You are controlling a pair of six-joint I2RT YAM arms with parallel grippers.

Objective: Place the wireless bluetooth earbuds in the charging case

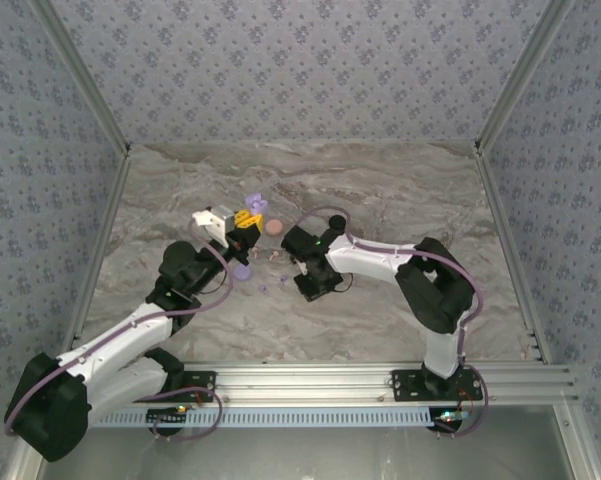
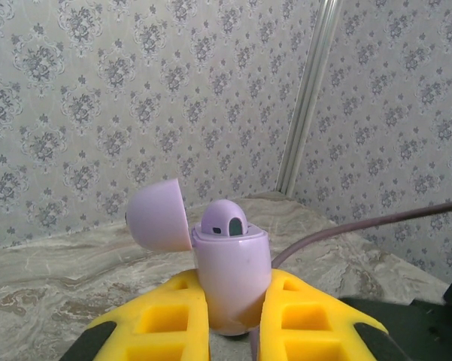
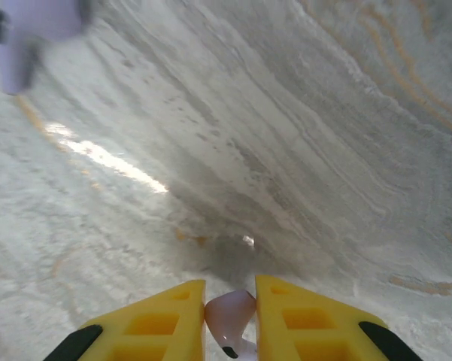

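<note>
Yellow left fingers [image 1: 245,218], seen from above near the middle of the frame, were clenched on a lilac charging case [image 1: 255,207] that appeared lifted off the marbled tabletop [image 1: 400,190], its lid open. Just to the right, the right fingers [image 1: 314,286] pointed down toward the tabletop. From this height I could not tell what they held. A pink disc [image 1: 274,227] lay between the two arms, and a lilac object [image 1: 242,270] lay lower in the frame, too small to identify.

From the left wrist, the left fingers [image 2: 173,316] gripped the charging case [image 2: 233,278] by its lower body from both sides, upright at bottom centre, with the lid [image 2: 158,219] tipped back to the left. A lilac earbud [image 2: 226,220] sat in the case, poking above the rim. Holding the case upright and open probably kept its wells facing up and steady for the other arm.

From the right wrist, the right fingers [image 3: 165,323] were closed on a pale pinkish earbud [image 3: 229,310] at bottom centre, its dark tip toward the bottom edge and the tabletop [image 3: 301,150] beyond. A blurred lilac shape [image 3: 30,30] sat in the upper left corner, too soft to name. This earbud was not yet in the case. The narrow pinch likely left most of it free to drop into a well.
</note>
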